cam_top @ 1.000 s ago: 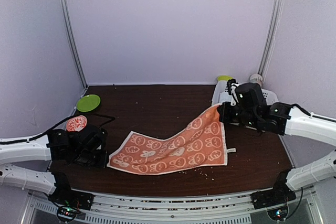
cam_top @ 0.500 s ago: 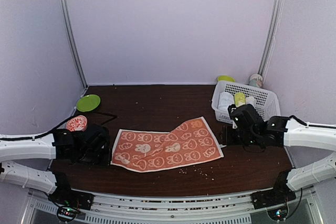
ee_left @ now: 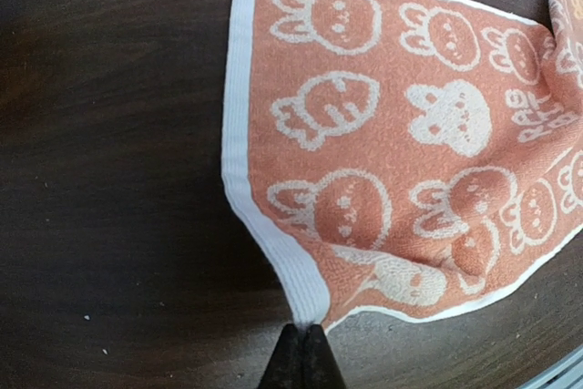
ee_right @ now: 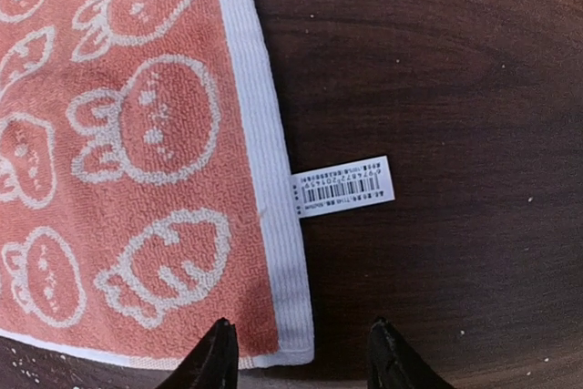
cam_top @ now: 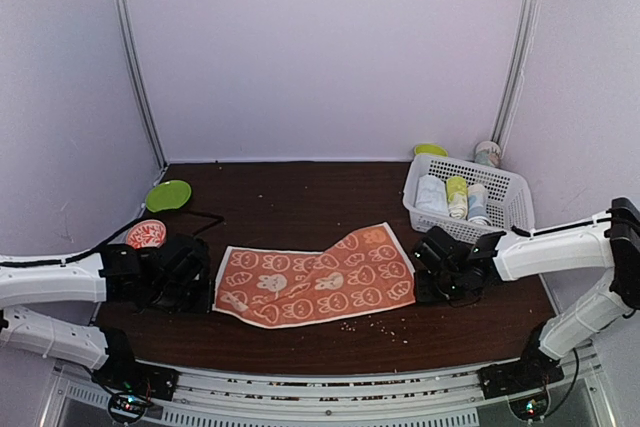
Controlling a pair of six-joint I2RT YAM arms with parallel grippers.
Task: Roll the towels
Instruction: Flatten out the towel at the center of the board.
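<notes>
Left wrist view: my left gripper [ee_left: 301, 357] pinches the orange towel [ee_left: 392, 161] near the front edge; my right gripper [ee_right: 299, 353] gapes empty. Spreading seems unfinished; next, grip the front right corner to straighten the towel.

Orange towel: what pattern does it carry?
The towel shows cream rabbits and carrots, white border; clearest in the left wrist view.
</notes>
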